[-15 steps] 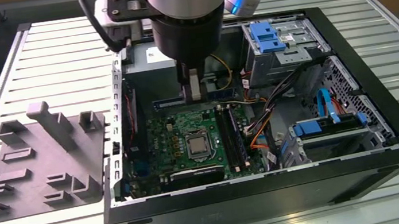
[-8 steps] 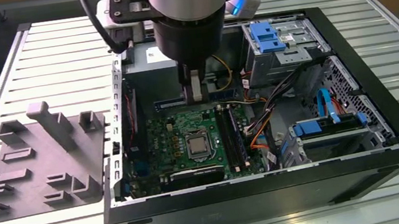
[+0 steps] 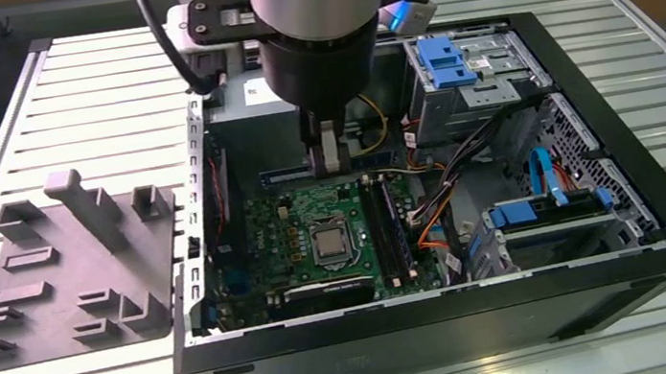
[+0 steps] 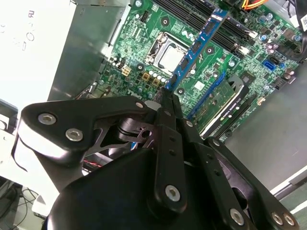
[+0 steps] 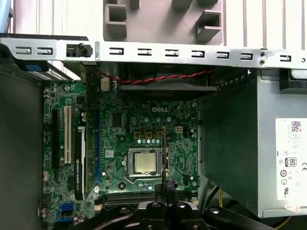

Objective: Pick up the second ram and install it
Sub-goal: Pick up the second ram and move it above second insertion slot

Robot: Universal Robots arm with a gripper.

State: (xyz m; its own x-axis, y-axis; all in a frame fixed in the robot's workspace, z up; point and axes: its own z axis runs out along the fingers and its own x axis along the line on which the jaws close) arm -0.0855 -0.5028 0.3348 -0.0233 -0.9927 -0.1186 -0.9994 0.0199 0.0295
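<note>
The hand (image 3: 331, 170) is closed on the second ram (image 4: 196, 45), a slim, long, dark memory stick. It grips the stick near its middle and holds it on edge, so the stick reaches out past the fingertips over the green motherboard (image 3: 299, 220) inside the open black computer case (image 3: 455, 326). In the first wrist view the stick is a thin line just beside the square silver processor socket (image 5: 145, 162). The pick-up looks done: the grey plastic tray with raised blocks (image 3: 62, 281) lies well apart from the hand on the ribbed metal tabletop (image 3: 101, 92). Seating is left, since the long black motherboard slots (image 3: 380, 229) are near the hand but the stick is not in one. Another green stick (image 4: 218, 98) appears to sit there.
</note>
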